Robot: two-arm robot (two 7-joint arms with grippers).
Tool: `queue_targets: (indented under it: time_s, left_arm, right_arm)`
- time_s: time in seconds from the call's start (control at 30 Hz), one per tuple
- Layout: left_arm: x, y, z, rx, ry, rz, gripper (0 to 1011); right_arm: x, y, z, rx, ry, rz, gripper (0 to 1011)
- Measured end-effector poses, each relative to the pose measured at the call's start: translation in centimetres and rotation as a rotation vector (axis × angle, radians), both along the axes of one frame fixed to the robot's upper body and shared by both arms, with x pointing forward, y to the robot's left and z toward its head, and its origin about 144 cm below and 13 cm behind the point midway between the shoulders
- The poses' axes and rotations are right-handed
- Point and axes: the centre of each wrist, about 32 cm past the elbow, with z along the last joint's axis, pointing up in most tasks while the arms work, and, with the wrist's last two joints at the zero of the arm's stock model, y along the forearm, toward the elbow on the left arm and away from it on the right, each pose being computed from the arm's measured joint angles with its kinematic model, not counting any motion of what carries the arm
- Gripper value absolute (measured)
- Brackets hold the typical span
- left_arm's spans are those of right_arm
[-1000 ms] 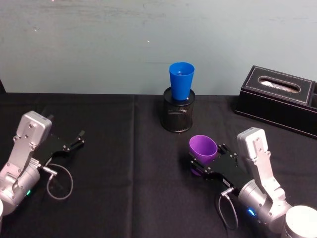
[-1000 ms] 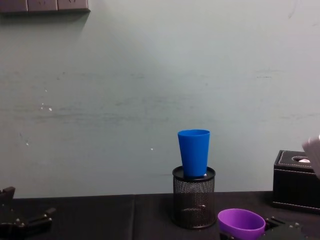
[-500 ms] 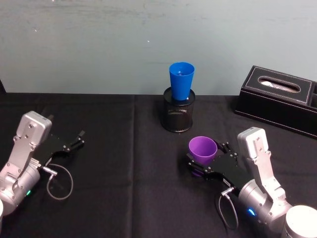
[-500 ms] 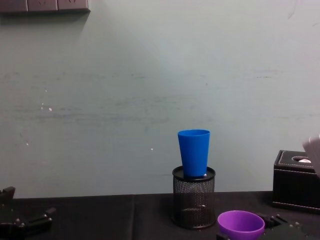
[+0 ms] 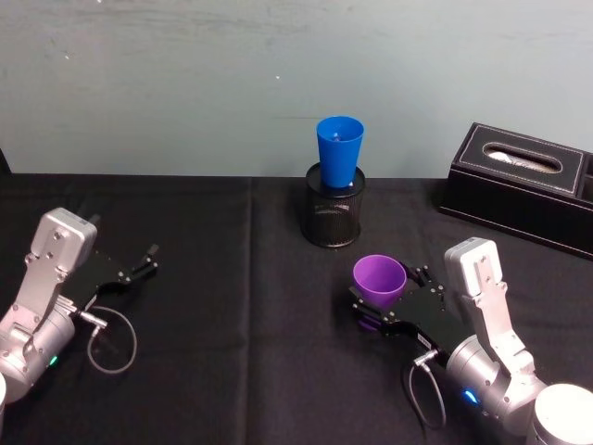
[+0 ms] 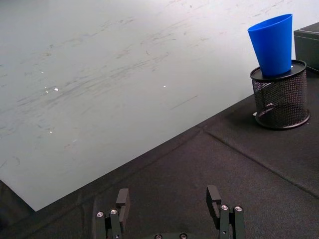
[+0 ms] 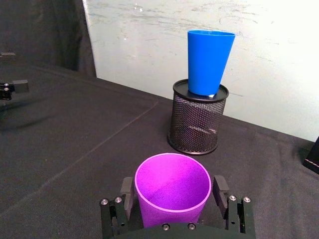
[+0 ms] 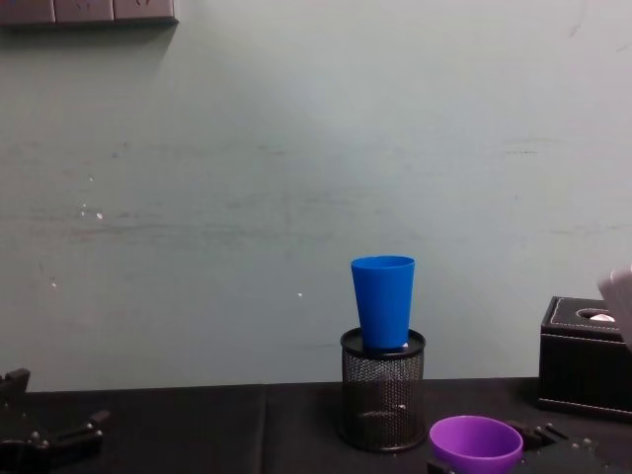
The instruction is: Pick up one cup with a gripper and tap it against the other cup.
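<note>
The purple cup (image 5: 380, 277) stands upright at the table's near right, between the fingers of my right gripper (image 5: 385, 293), which is open. In the right wrist view the cup (image 7: 172, 189) sits with a black finger (image 7: 126, 191) beside each flank. The blue cup (image 5: 339, 150) stands upright on the black mesh pen holder (image 5: 334, 218) at the back centre, apart from the purple cup. Both cups show in the chest view, the blue one (image 8: 383, 301) above and left of the purple one (image 8: 476, 443). My left gripper (image 5: 139, 263) rests open at the left, holding nothing.
A black tissue box (image 5: 523, 181) sits at the back right near the wall. A cable loop (image 5: 111, 341) lies by the left arm. Black cloth (image 5: 232, 297) covers the table between the two arms.
The purple cup leaned a second ago and now stands upright in the right gripper, shifted slightly left. The left arm has not moved.
</note>
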Motion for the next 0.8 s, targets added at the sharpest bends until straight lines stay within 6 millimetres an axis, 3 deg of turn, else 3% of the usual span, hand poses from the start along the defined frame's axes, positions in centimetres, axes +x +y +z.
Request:
queue_targets:
  time_s: [0.8]
  left_arm:
    - [0.0, 0.0, 0.0, 0.0, 0.0, 0.0, 1011]
  right_arm:
    - [0.04, 0.0, 0.66, 0.012, -0.052, 0.033, 1002]
